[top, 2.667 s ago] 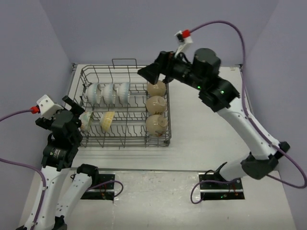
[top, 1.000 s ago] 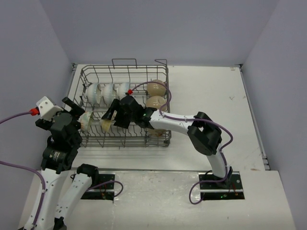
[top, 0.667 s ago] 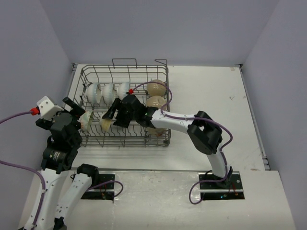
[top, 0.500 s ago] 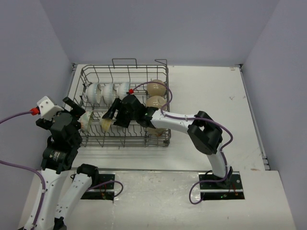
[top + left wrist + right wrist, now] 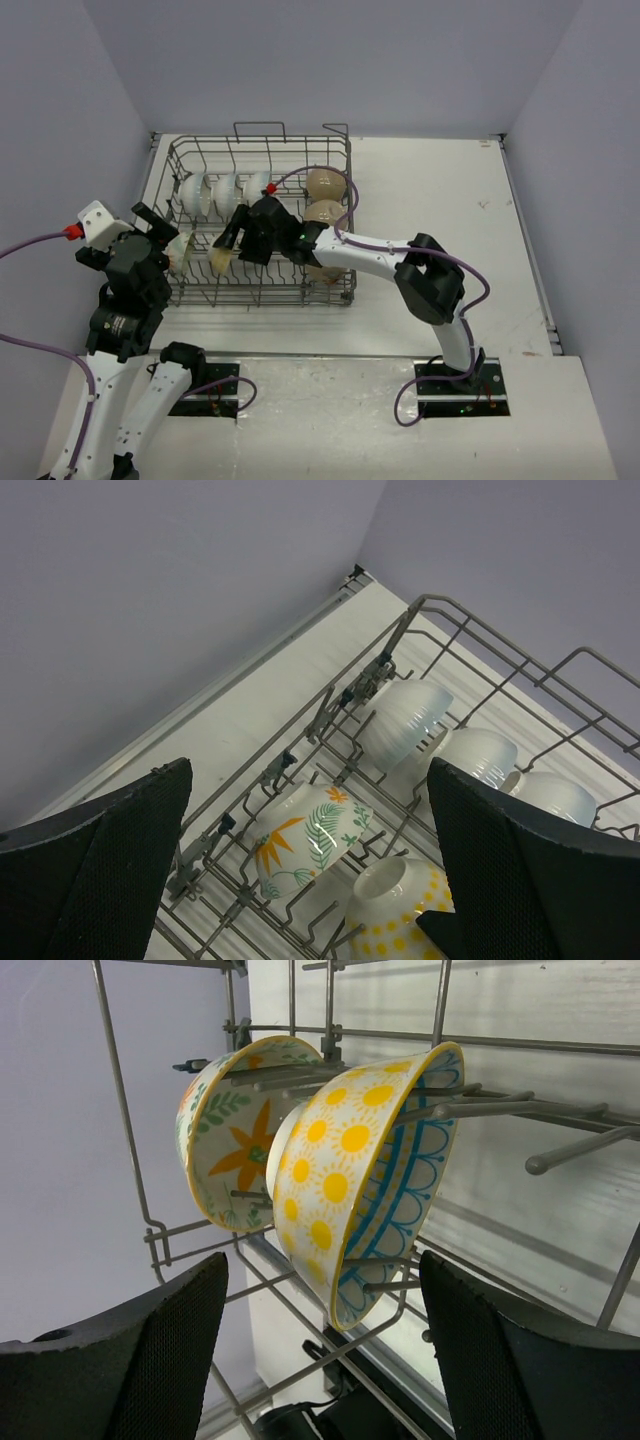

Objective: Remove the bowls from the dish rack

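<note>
The grey wire dish rack (image 5: 345, 292) holds three white bowls (image 5: 228, 193) in its back row and beige bowls (image 5: 327, 183) on its right; one beige bowl is mostly hidden under my right arm. A yellow sun-dotted bowl (image 5: 221, 257) and a leaf-painted bowl (image 5: 178, 250) stand on edge at the front left. My right gripper (image 5: 233, 236) is open inside the rack, jaws on either side of the yellow bowl (image 5: 360, 1180), apart from it. My left gripper (image 5: 152, 226) is open just left of the rack, above the leaf-painted bowl (image 5: 300, 835).
The rack's upright tines (image 5: 580, 1148) and side wires (image 5: 120, 1090) stand close around my right gripper (image 5: 325, 1360). A looped handle (image 5: 259, 128) rises at the rack's back. The purple wall (image 5: 150, 600) is near the left arm. White tabletop (image 5: 450, 220) lies right of the rack.
My right arm has swung from above the beige bowls down into the rack to the yellow bowl. Over the last second it barely shifted. The left arm has not moved.
</note>
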`<state>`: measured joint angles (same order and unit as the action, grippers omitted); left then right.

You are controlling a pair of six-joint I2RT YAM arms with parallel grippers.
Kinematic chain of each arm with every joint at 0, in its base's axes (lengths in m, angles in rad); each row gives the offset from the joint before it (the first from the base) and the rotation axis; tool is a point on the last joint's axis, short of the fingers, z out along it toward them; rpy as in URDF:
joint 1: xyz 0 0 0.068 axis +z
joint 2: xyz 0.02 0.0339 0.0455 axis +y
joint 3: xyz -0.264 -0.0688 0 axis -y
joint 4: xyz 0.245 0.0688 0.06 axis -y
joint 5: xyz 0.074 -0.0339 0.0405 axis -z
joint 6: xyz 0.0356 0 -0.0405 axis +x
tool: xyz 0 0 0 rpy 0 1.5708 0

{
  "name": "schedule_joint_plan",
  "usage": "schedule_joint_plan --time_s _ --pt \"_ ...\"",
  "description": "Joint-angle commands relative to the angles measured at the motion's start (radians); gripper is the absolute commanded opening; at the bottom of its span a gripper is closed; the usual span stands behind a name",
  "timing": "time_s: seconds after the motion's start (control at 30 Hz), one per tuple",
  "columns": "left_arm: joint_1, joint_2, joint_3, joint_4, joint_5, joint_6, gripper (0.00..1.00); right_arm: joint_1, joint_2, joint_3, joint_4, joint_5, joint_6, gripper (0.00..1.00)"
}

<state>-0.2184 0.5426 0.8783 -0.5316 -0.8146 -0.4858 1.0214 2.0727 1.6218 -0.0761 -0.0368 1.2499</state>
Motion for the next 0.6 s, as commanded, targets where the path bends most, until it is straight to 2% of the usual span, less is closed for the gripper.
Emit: schedule_joint_plan --time_s 0.0,0.23,0.57 --pt "-0.006 -0.009 -0.002 0.045 -0.008 0.015 1.0 -0.011 -0.066 0.064 -0.048 0.107 -0.064 0.78" --pt "-0.006 -0.012 -0.004 0.045 -0.006 0.015 1.0 -0.011 -0.019 0.122 -0.062 0.094 -0.084 0.78" --pt "-0.012 -0.015 -0.004 0.047 -0.008 0.018 1.0 -0.011 -0.002 0.116 -0.033 0.04 -0.066 0.78"
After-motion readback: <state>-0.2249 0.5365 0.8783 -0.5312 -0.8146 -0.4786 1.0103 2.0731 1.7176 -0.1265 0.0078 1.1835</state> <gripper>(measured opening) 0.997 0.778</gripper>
